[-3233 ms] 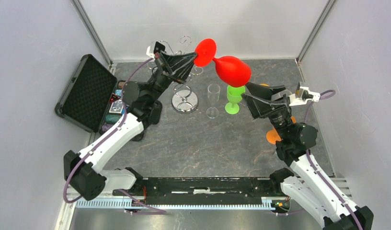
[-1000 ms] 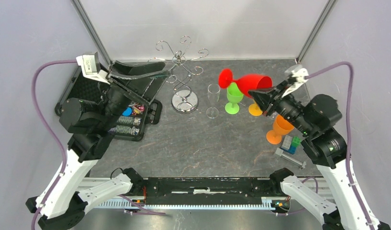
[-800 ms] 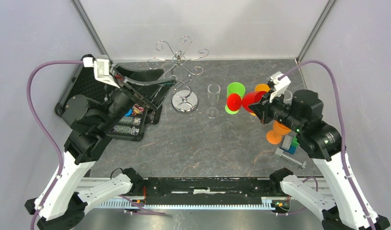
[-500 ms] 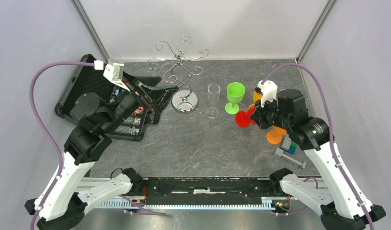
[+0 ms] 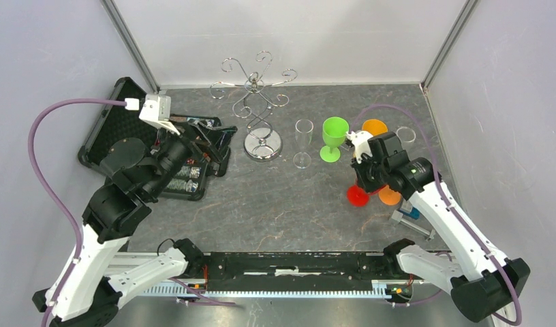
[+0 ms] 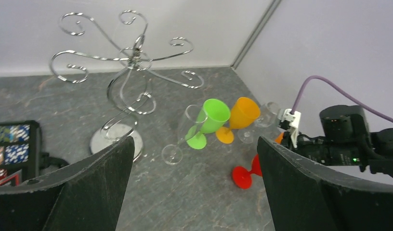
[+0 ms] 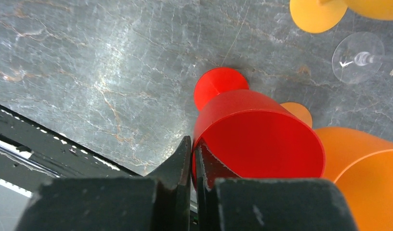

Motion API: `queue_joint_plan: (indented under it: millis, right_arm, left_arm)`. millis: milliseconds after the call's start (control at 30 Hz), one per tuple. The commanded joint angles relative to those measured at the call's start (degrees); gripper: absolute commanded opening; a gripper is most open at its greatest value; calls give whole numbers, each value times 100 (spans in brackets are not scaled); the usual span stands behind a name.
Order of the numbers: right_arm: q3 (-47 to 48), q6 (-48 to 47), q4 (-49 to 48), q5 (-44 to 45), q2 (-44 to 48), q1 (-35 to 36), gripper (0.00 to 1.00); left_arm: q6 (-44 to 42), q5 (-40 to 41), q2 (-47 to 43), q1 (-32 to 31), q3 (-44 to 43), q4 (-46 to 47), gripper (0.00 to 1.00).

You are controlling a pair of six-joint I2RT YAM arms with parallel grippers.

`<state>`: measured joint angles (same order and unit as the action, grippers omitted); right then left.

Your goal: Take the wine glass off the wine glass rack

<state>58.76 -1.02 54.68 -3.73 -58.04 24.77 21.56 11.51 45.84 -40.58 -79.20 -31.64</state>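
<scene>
The red wine glass [image 7: 257, 130] is held tilted with its foot [image 5: 358, 196] close to the table at the right. It is also in the left wrist view [image 6: 242, 176]. My right gripper [image 5: 368, 178] comes down from above and is shut on the rim, one finger inside the bowl and one outside [image 7: 192, 142]. The chrome wine glass rack [image 5: 261, 102] stands at the back centre with nothing hanging on its scroll arms [image 6: 132, 57]. My left gripper [image 5: 210, 139] is open and empty over the black case, left of the rack, its fingers wide apart [image 6: 194, 139].
A clear flute [image 5: 303, 143] and a green glass [image 5: 334, 136] stand right of the rack base [image 5: 263, 144]. Orange glasses [image 5: 375, 127] [image 5: 391, 197] and a clear glass [image 5: 406, 135] crowd round the red one. An open black case [image 5: 125, 129] lies at left. Small items [image 5: 408, 216] lie at right.
My right arm swung the red glass from lying tilted in the air down close to the table, still tilted, nearer the front. My left arm drew back from the rack toward the case.
</scene>
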Motion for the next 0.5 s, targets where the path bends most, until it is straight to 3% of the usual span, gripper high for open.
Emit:
queue_joint_plan:
  millis: [0,467]
  right_arm:
    - [-160,-151,-262,105,-65,36,10]
    - [152,-90,-482,135,47,32,46]
  left_arm:
    - [-129,598,-93,15,-23,-464,100]
    - [103,1313,-444,15,-34,-1246,100]
